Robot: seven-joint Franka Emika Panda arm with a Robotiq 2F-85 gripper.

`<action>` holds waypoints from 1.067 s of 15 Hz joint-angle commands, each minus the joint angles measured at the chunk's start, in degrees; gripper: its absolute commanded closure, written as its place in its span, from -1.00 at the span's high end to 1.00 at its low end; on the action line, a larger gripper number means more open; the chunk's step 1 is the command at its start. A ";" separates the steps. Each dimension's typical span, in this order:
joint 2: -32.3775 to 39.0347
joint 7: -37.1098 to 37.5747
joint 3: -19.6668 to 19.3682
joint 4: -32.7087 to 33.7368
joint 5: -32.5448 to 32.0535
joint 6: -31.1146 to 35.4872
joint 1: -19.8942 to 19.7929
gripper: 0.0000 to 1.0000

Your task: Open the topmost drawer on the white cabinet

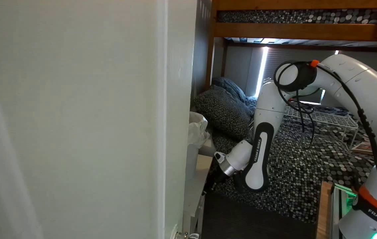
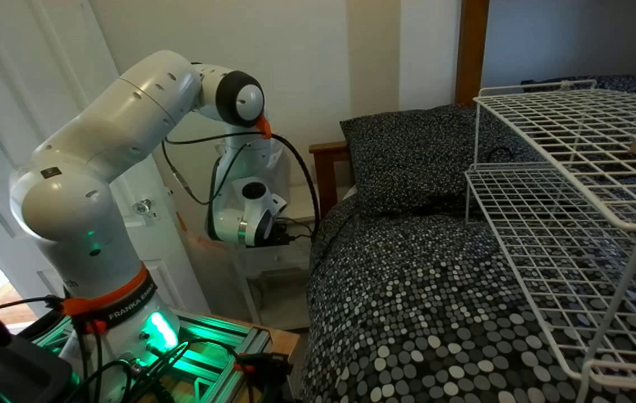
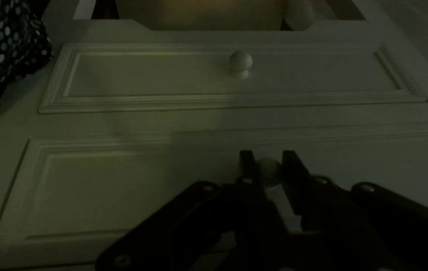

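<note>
Arm [image 2: 127, 120] looks smooth, glossy; white cabinet [image 3: 199, 118] smooth, matt; bedding [image 2: 407, 280] matt cloth; far bedpost [image 2: 470, 50] wood; right-hand rack [image 2: 631, 226] wire.

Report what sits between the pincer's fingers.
The pincer has the round knob of the topmost drawer between its fingers. The wrist view shows this, with no clear gap on either side, though the picture is dark.

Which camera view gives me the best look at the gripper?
The wrist view. Though dark, it shows the gripper up close, a finger on either side of a knob; whether they touch it, I can't tell. In both exterior views the gripper is a small dark shape at the cabinet, its fingertips hard to make out.
</note>
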 commanded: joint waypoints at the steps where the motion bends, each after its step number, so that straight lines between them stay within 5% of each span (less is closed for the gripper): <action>1: -3.75 4.75 -2.67 -2.74 0.27 -3.21 2.94 -0.89; 6: -9.98 5.46 -6.23 -7.89 2.56 -11.02 6.18 -0.89; 16: -18.84 0.59 -4.36 -16.25 4.26 -30.20 0.71 -0.89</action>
